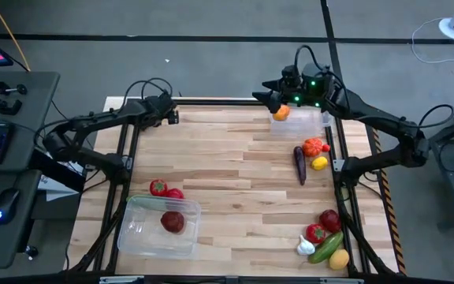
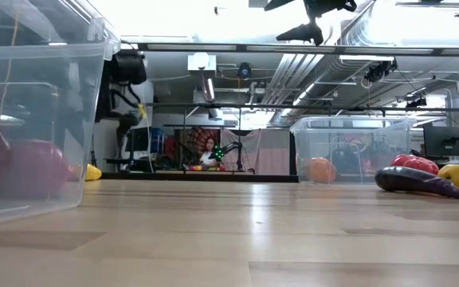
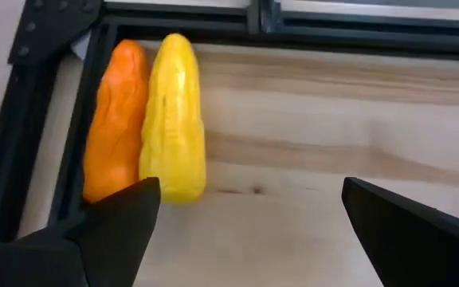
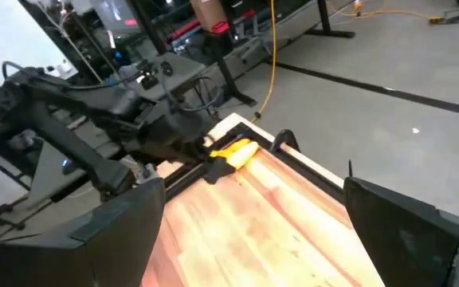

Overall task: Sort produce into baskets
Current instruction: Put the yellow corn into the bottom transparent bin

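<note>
Along the right edge of the high view, loose produce is lying in two clusters on the wooden table [image 1: 235, 166]: an orange-red tomato [image 1: 314, 147], a yellow lemon [image 1: 319, 163] and a dark purple eggplant [image 1: 299, 164] at mid height, and lower down a dark red apple [image 1: 329, 219], a red pepper [image 1: 315, 233], white garlic [image 1: 305, 247], a green cucumber [image 1: 326, 244] and another yellow piece [image 1: 339, 258]. One clear basket [image 1: 306, 123] is sitting at the upper right of the table with a single orange fruit [image 1: 281, 113] in its far left corner; the other clear basket [image 1: 158, 226] is lying at the lower left, holding a dark red piece [image 1: 173, 222], with two red tomatoes [image 1: 158, 187] resting just beside its upper rim. At the table's upper left corner, an orange carrot [image 3: 115, 119] and a yellow corn-like piece [image 3: 174, 115] are lying side by side, touching, against the black frame. The left gripper [image 3: 249, 231] is hovering just over that pair with its fingers spread wide and gripping nothing. The right gripper [image 4: 253, 231] is hanging above the upper right basket near the orange fruit, its fingers likewise parted wide and empty, raised clear of the table in the low view.
</note>
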`<state>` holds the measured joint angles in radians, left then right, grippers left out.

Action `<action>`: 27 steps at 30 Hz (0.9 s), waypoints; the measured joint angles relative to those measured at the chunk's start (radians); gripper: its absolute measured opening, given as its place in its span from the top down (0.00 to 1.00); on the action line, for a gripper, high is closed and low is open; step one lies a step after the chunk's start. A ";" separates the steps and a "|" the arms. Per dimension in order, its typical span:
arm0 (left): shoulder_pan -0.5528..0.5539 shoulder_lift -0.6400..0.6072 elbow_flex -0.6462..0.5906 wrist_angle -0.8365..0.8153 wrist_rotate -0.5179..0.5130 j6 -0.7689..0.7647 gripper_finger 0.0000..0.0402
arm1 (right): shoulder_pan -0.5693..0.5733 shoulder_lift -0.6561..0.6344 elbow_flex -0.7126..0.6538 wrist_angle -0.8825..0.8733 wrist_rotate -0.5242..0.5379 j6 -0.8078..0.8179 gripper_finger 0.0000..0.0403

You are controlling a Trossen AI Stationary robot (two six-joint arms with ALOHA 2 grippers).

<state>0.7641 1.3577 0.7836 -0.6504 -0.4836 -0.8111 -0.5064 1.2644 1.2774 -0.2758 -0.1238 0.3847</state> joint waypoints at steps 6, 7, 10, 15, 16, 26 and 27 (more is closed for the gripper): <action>0.076 0.066 -0.001 -0.003 -0.009 0.005 0.13 | 0.000 0.000 0.000 -0.004 0.000 0.036 0.06; 0.085 0.080 -0.002 0.001 -0.010 0.002 0.14 | 0.000 0.000 0.000 -0.004 0.001 0.038 0.06; 0.103 0.122 -0.001 0.052 -0.012 0.021 0.15 | 0.000 0.000 0.000 -0.004 0.010 0.057 0.06; 0.121 0.175 -0.001 0.103 -0.006 0.027 0.16 | 0.000 0.000 0.000 -0.004 0.010 0.071 0.06; 0.124 0.184 -0.001 0.106 -0.006 0.027 0.16 | 0.000 0.000 0.000 -0.004 0.010 0.071 0.06; 0.132 0.221 0.000 0.150 0.002 -0.007 0.19 | 0.003 0.000 0.000 -0.003 0.009 0.071 0.06; 0.132 0.224 0.000 0.159 0.000 -0.022 0.20 | 0.003 0.000 0.000 -0.003 0.009 0.071 0.06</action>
<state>0.8963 1.5818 0.7834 -0.4917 -0.4838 -0.8333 -0.5037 1.2644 1.2774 -0.2787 -0.1146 0.4557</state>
